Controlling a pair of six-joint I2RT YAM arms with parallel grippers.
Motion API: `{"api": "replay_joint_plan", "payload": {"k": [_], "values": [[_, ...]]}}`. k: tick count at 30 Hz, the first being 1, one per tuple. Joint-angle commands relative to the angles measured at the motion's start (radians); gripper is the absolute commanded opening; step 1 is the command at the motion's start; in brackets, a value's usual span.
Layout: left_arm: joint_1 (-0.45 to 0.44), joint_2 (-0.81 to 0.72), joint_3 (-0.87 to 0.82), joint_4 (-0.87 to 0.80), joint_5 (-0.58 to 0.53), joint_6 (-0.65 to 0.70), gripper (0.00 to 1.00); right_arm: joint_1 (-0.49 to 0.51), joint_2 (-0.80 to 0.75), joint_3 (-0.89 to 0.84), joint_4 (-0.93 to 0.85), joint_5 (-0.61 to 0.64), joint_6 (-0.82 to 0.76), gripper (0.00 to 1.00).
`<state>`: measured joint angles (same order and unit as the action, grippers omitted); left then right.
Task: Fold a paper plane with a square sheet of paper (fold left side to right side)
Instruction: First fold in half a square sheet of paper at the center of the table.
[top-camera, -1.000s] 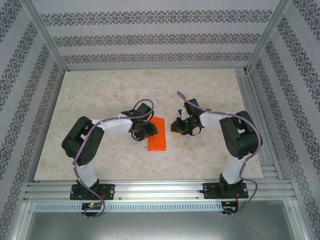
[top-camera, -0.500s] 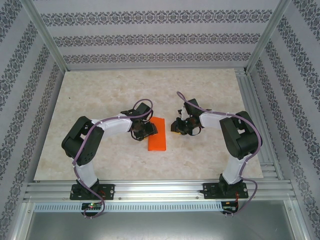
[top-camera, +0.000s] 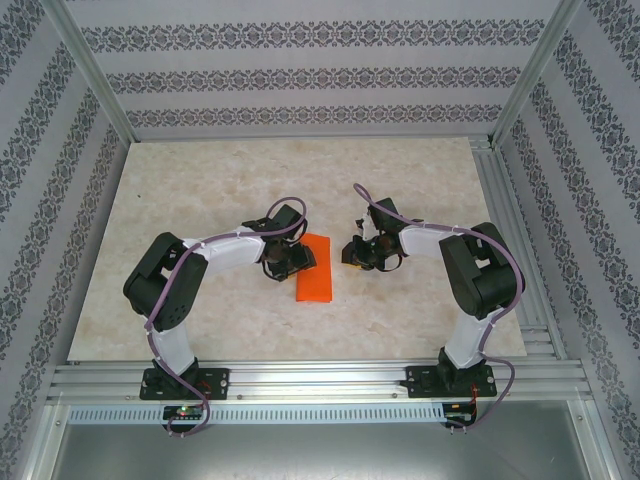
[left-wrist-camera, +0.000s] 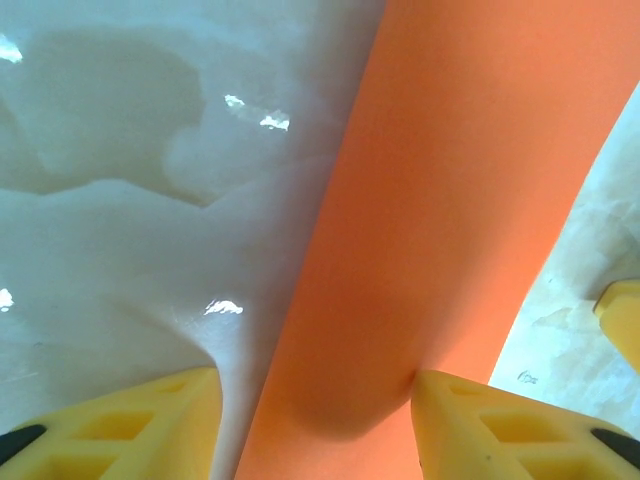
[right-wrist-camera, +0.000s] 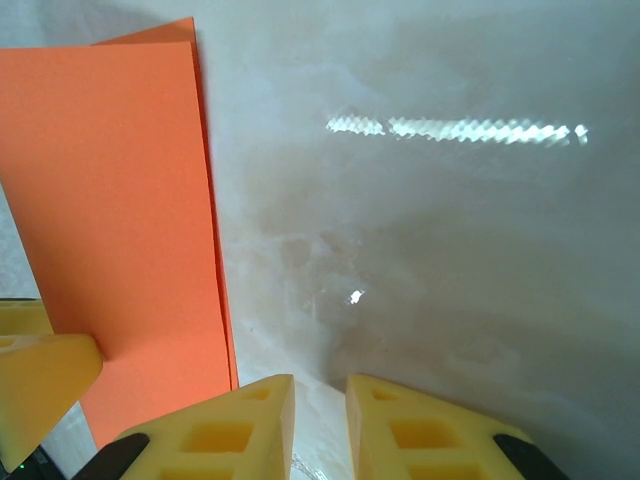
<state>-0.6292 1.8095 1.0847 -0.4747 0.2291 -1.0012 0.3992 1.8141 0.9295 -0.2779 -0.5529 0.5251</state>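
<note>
The orange sheet of paper (top-camera: 316, 272) lies on the table as a flat folded rectangle, not a pointed plane. My left gripper (top-camera: 297, 258) hovers low over its left edge. In the left wrist view the gripper (left-wrist-camera: 315, 385) is open: one fingertip (left-wrist-camera: 170, 410) rests on bare table and the other touches the paper (left-wrist-camera: 450, 200). My right gripper (top-camera: 352, 253) sits just right of the sheet. In the right wrist view the gripper (right-wrist-camera: 320, 385) has a narrow gap with bare table between its fingers, and the paper (right-wrist-camera: 110, 200) lies to its left with two layers showing at the edge.
The marble-look table (top-camera: 200, 180) is bordered by aluminium rails and patterned walls. The left gripper's yellow finger (right-wrist-camera: 40, 380) is at the sheet's left edge in the right wrist view. A yellow fingertip of the right gripper (left-wrist-camera: 622, 310) shows beyond the paper's far edge.
</note>
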Motion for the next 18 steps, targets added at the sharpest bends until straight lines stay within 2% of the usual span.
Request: {"api": "replay_joint_plan", "payload": {"k": [1,18], "values": [[0.000,-0.022,0.037,-0.034,-0.042,-0.009,0.55,0.021,-0.011,-0.023,0.001,-0.008,0.006,0.21],[0.000,0.025,0.080,-0.030,-0.016,-0.011,0.51,0.021,-0.002,-0.023,0.007,-0.016,0.006,0.21]]}}
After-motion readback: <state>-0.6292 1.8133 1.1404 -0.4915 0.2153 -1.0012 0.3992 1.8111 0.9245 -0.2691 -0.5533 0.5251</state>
